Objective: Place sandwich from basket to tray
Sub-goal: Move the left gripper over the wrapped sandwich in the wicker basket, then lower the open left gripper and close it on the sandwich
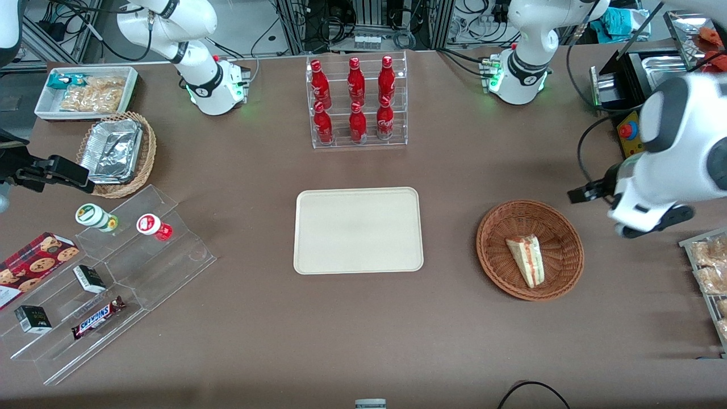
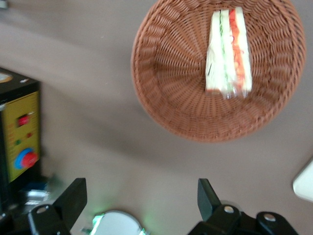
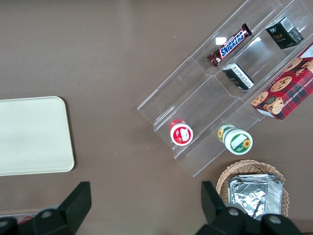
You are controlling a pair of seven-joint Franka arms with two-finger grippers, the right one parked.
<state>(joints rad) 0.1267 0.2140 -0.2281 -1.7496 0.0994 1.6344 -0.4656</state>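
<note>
**Readable lettering on the worktop**

Only one brand reads plainly: "SNICKERS", in blue letters on white, on the brown chocolate bar point(image 1: 97, 318) lying on the clear stepped display stand point(image 1: 170, 272) toward the parked arm's end of the worktop. In the right wrist view the same word shows on the bar. The red bottles point(image 1: 355, 99) in the clear rack carry white script too small to make out. The small dark boxes point(image 1: 89, 279) and the cookie box point(image 1: 35, 261) bear print that cannot be read.
</note>
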